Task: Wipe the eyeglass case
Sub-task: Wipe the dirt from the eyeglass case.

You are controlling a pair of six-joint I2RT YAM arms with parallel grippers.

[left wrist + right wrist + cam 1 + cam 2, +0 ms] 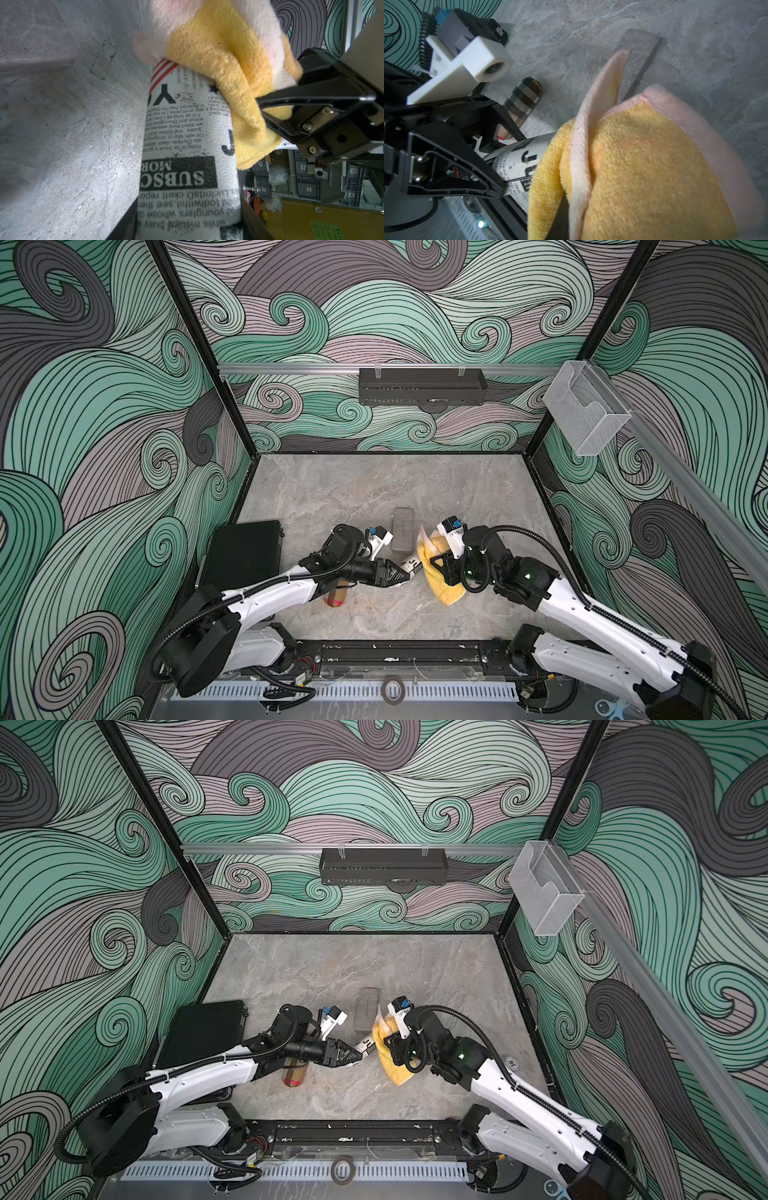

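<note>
— Nearest the base?
— Tan plaid case (pixel 337 596), lying flat on the table (pixel 374 489).

— And the eyeglass case (pixel 187 135)?
— Just beyond, over the table's near middle. White and rounded, printed like newsprint: black headlines, small text, red stripes by the covered end. Clamped at one end in the left gripper (pixel 403 575), jaws closed tight on it.

— Right gripper (pixel 261 110)?
— Pinched closed on a yellow cloth (pixel 654 166) with a pale pink edge, draped over the case's other end and touching it.

— Farther out?
— Flat grey case (pixel 403 536) on the table, just behind the cloth. Off to the left, a black case (pixel 245 556).
</note>
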